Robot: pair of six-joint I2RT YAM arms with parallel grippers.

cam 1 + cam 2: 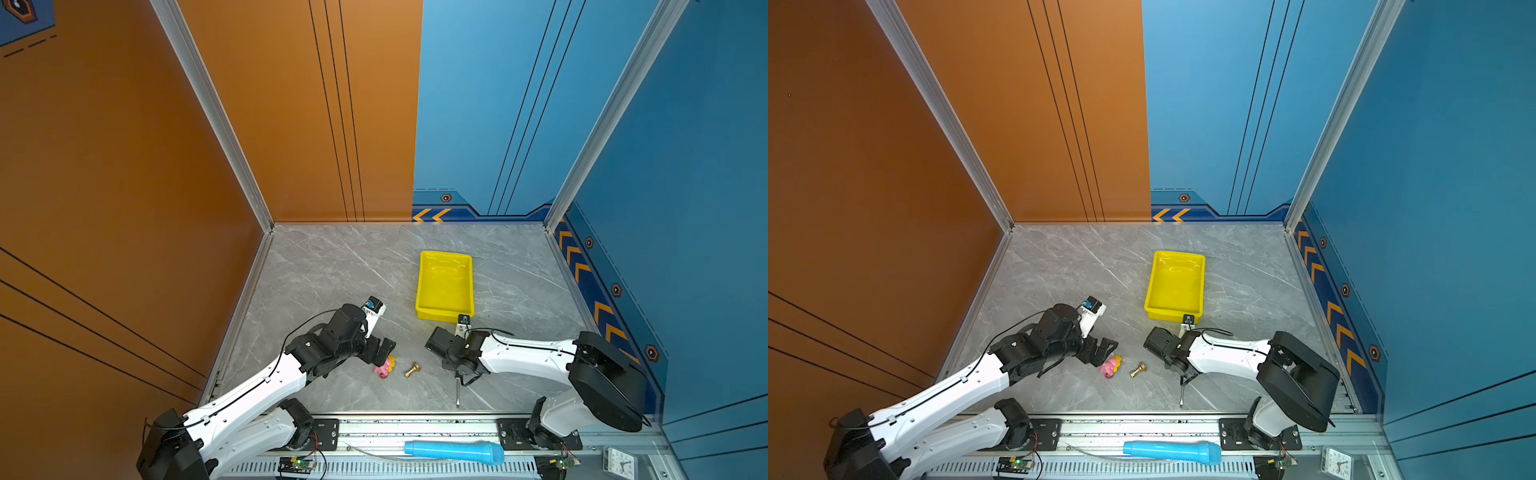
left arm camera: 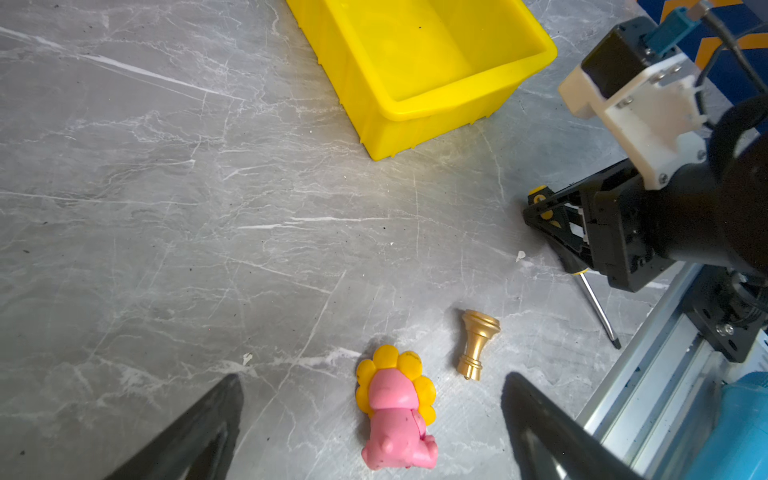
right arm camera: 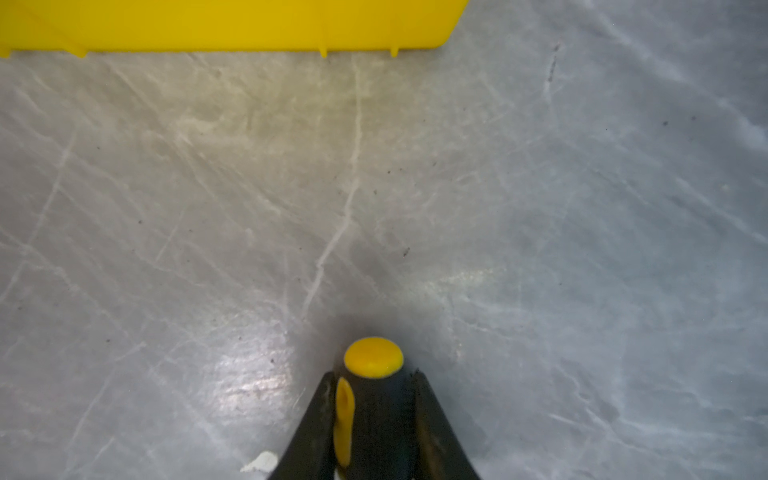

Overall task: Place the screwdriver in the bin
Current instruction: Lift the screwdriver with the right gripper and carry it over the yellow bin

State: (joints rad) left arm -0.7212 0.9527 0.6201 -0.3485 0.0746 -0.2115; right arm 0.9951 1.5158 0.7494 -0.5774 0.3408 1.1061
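Near the lower edge of the right wrist view, our right gripper [image 3: 374,419] is pinching the screwdriver [image 3: 374,374] by its handle, low over the counter [image 3: 208,208]. Farther up the frame, the bin [image 3: 208,25] is sitting empty. Our left gripper [image 2: 374,419] is hanging spread above a pink toy [image 2: 395,419].

you get bright, even light from above, with soft short shadows. glare whitens the marble table [image 3: 253,386] in the right wrist view, where the near fingers [image 3: 436,436] blur. top views bow at their edges.
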